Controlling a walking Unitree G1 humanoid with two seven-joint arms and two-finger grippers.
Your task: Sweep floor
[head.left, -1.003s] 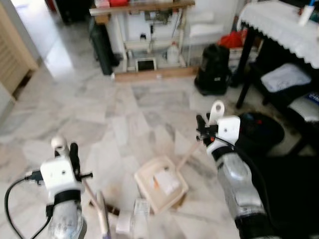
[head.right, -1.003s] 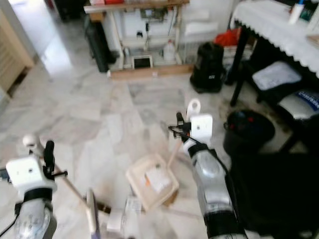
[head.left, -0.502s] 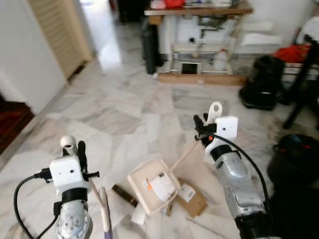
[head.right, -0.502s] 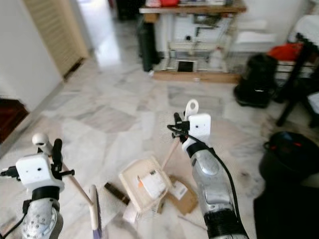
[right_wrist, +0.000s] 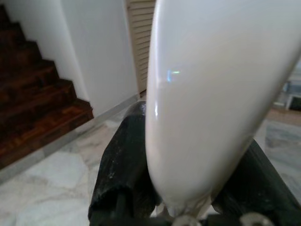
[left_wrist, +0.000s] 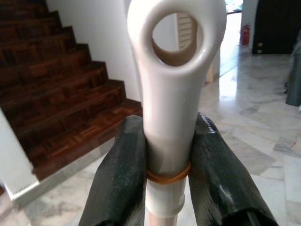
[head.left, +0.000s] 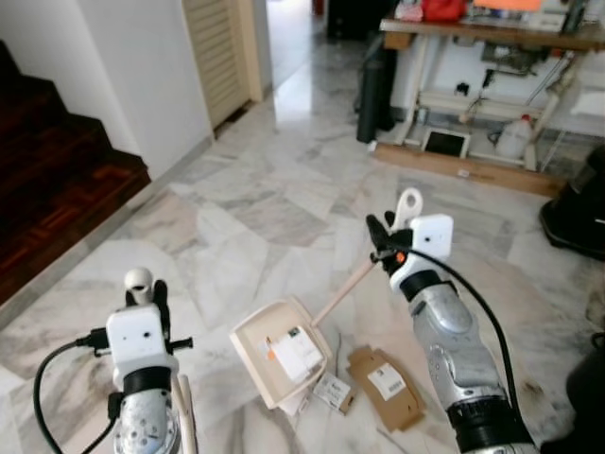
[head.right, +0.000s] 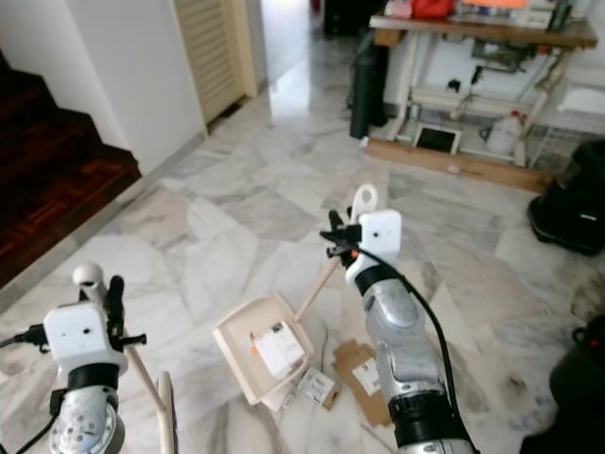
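Dustpan (head.left: 282, 351) sits on the marble floor (head.left: 236, 227) holding a paper scrap, carton (head.left: 386, 386) now beside it; view has swung left, right gripper (head.left: 381, 248) clenched on its handle, left gripper (left_wrist: 165, 188) clamping the broom handle (left_wrist: 174, 89).

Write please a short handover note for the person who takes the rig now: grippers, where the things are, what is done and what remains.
Left gripper: shut on the broom handle, broom held upright beside the robot.
Right gripper: shut on the dustpan handle; the cream dustpan rests on the marble floor ahead.
Done: one white paper packet lies in the pan.
Left: a flat brown cardboard piece and a small packet lie on the floor just beside the pan, on the robot's right. Sweep them in.
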